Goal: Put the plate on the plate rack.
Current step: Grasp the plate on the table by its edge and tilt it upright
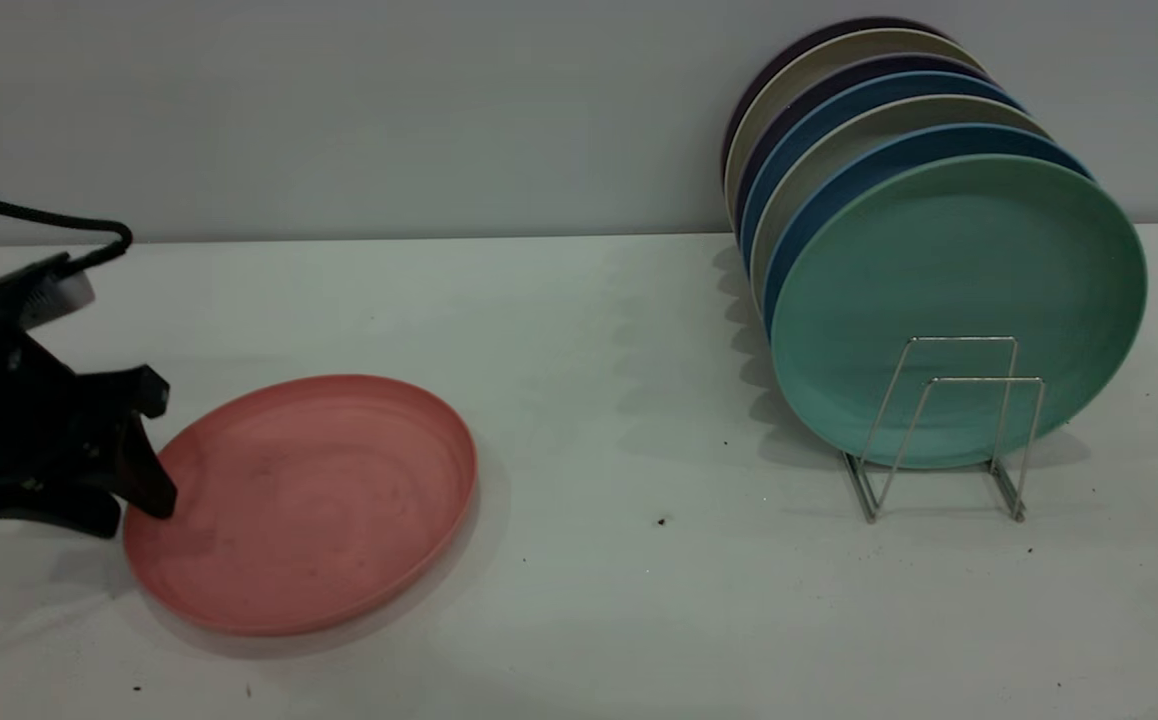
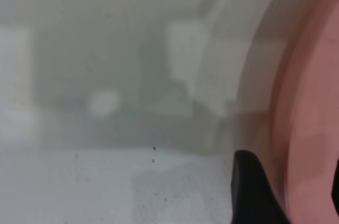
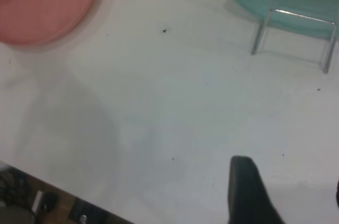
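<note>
Counter (image 1: pixel 579 330) | pink plate (image 1: pixel 304 500) lies flat, well apart from the wire rack (image 1: pixel 949 430) | our left claw (image 1: pixel 144 450) straddles its near rim, fingers apart | we judge it light, stiff, slick: pinch the raised rim | right claw (image 3: pixel 286 192) hovers apart over bare counter.

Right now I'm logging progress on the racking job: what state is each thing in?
plate: flat on the table, not yet racked.
plate rack: upright, front loops free.
teal-green plate: standing on edge in the rack, frontmost of the row.
left gripper: open, at the plate's near rim.
right gripper: above bare table, apart from both plates.
</note>
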### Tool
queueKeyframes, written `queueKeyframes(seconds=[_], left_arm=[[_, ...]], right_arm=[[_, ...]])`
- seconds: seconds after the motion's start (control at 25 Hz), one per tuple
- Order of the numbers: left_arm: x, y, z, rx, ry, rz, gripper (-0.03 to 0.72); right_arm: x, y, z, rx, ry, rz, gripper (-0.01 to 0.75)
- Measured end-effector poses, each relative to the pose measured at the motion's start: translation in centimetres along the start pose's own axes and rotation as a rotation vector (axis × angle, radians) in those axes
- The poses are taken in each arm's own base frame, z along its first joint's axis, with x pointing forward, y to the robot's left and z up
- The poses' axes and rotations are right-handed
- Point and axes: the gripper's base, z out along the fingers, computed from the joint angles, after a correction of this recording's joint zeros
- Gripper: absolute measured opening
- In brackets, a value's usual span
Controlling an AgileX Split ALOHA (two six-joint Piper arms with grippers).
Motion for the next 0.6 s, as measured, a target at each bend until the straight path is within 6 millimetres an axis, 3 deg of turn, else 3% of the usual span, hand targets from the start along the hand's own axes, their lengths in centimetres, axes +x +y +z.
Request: queueKeyframes(seconds=[0.28, 0.44, 0.6], left_arm=[[0.23, 0.17, 0.73, 0.008, 0.009, -0.012, 0.261], [0.20, 0.16, 0.73, 0.008, 0.005, 0.013, 0.070], [-0.02, 0.00, 0.33, 0.008, -0.009, 0.024, 0.015]], right_arm=[[-0.02, -0.01, 0.00, 0.001, -0.002, 0.000, 0.417], [-0.01, -0.01, 0.00, 0.001, -0.001, 0.001, 0.417], [-0.01, -0.01, 0.00, 0.001, -0.001, 0.001, 0.417]])
